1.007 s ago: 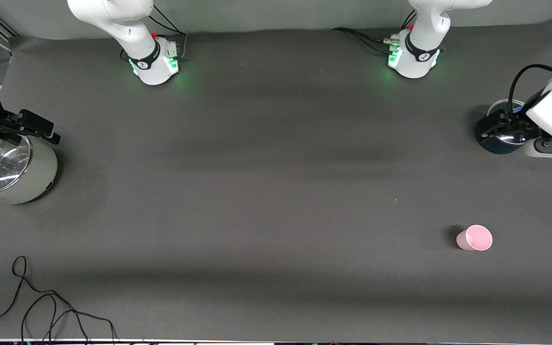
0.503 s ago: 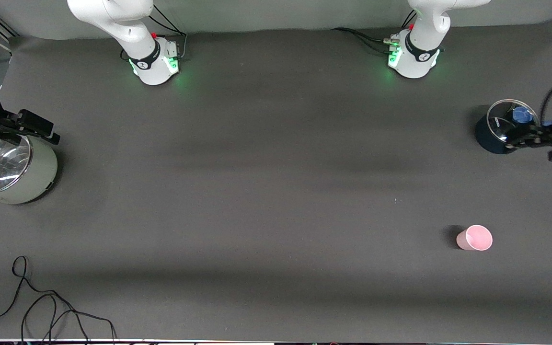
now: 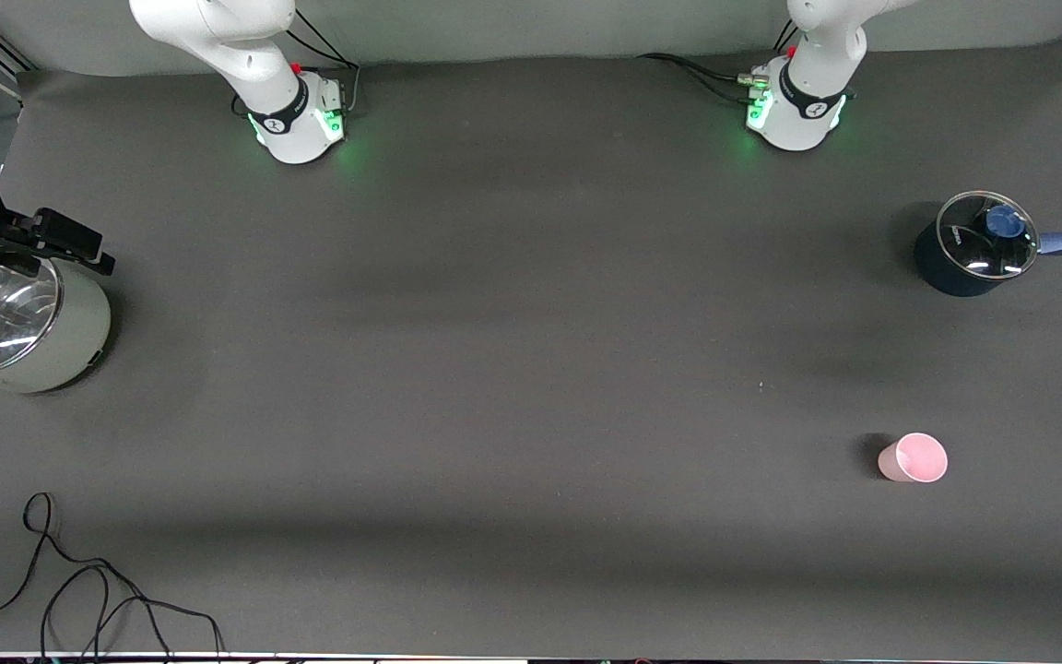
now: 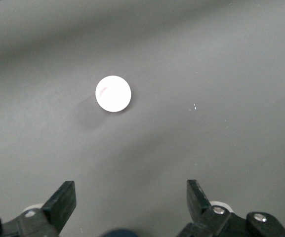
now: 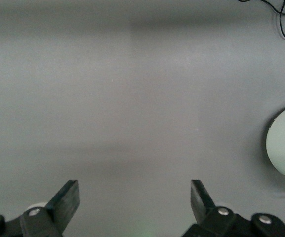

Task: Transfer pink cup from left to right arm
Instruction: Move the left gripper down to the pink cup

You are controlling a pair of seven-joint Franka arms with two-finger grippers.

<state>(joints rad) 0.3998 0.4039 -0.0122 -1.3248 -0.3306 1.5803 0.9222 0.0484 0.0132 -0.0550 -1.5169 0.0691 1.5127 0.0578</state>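
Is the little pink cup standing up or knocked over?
Standing up. The pink cup rests on the table, round open rim facing up, as the left wrist view shows too.

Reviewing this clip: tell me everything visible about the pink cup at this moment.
The pink cup is small, pale pink, plain and looks like plastic, tapering from a wider round rim to a narrower base. It stands upright with its mouth open upward, and nothing shows inside it. It rests on the dark table cover toward the left arm's end, nearer to the front camera than the dark blue lidded pot. Nothing else touches it; the left wrist view shows it from above, apart from the open left gripper.
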